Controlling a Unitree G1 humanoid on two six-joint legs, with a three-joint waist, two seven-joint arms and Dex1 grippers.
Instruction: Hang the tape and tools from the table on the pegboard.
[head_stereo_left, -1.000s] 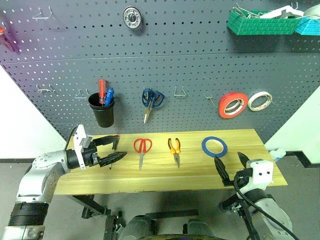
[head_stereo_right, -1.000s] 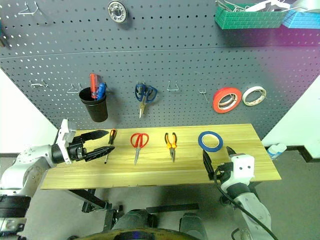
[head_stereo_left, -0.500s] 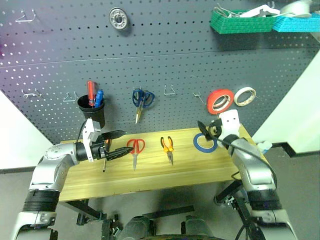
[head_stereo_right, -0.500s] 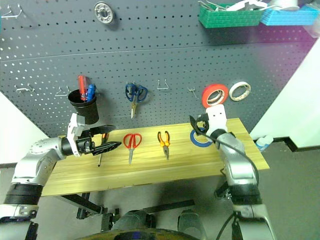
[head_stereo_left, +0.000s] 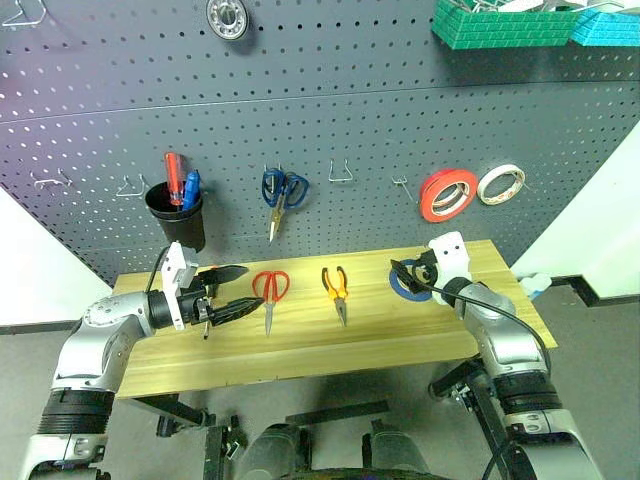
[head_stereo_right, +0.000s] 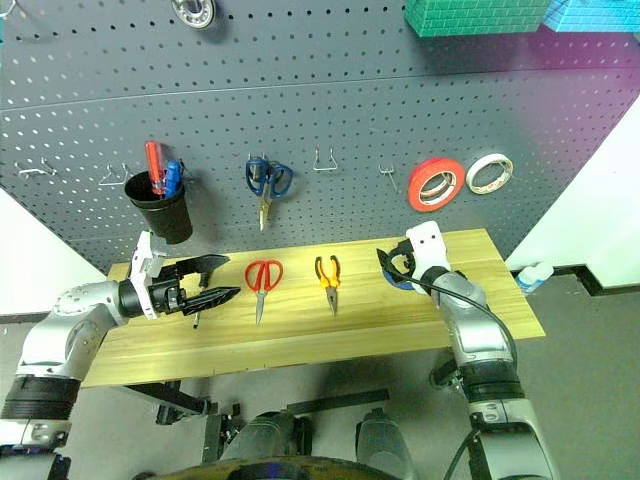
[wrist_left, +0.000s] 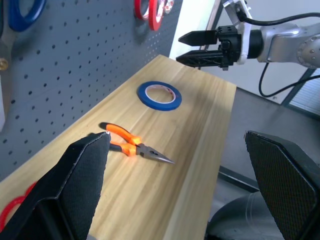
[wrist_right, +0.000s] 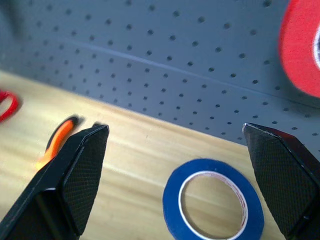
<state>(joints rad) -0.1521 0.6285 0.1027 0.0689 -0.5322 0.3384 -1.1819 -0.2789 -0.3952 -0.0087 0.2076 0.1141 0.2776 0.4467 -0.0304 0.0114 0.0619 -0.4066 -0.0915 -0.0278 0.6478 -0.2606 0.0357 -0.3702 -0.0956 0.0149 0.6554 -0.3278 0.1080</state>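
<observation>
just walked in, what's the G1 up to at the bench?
It is tidying tools onto the pegboard, and nothing is picked up yet. The blue tape, pliers, red scissors and screwdriver all lie on the table. The right gripper hangs open just over the blue tape; the left gripper hangs open above the screwdriver.

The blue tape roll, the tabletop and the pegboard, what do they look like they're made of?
The blue tape roll: likely paper or plastic tape, matte blue, with a pale inner core showing. The table: light yellowish wood or wood laminate, with visible grain and a smooth finish. The pegboard: probably painted metal or hardboard, matte dark grey, with regular rows of small holes; the look doesn't settle which.
</observation>
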